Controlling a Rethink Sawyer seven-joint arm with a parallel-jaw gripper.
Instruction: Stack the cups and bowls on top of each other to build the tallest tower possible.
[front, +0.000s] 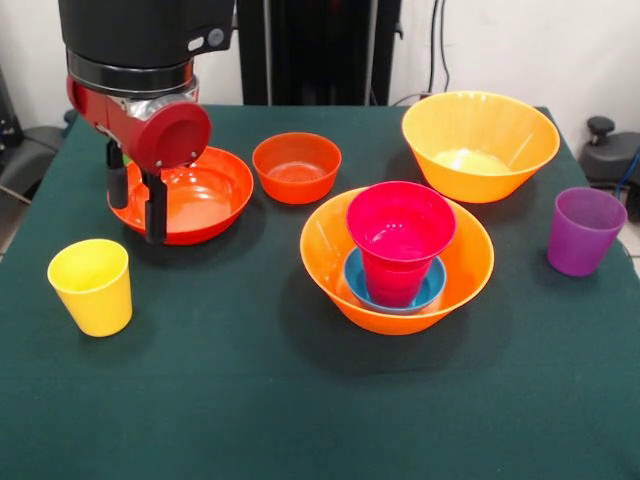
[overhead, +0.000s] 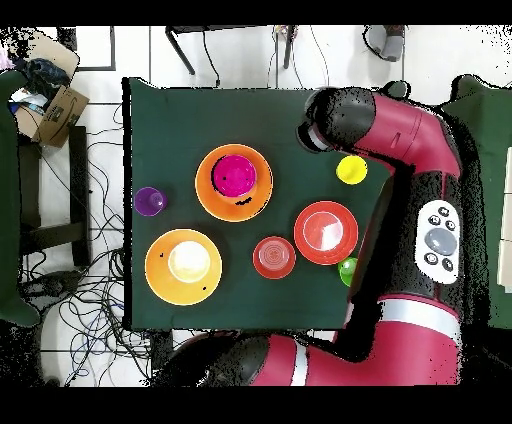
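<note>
The yellow cup (front: 91, 285) sits nearest — the gripper (front: 137, 208), jaws apart and empty high above the table near that cup, should descend squarely onto one rim.

One cup (front: 400, 240) stands in a small bowl (front: 395, 285), nested in a large bowl (front: 397, 262) at the table's (front: 300, 420) centre. Second large bowl (front: 480, 145): far right corner. Lone cups (front: 92, 285) (front: 585, 230): left and right edges.

You see a pink cup (overhead: 236, 176) inside a big orange bowl (overhead: 212, 196) on the green table (overhead: 180, 120). The purple cup (overhead: 149, 201) sits beside it. The yellow cup (overhead: 351, 169) is near the red arm (overhead: 410, 140).
</note>
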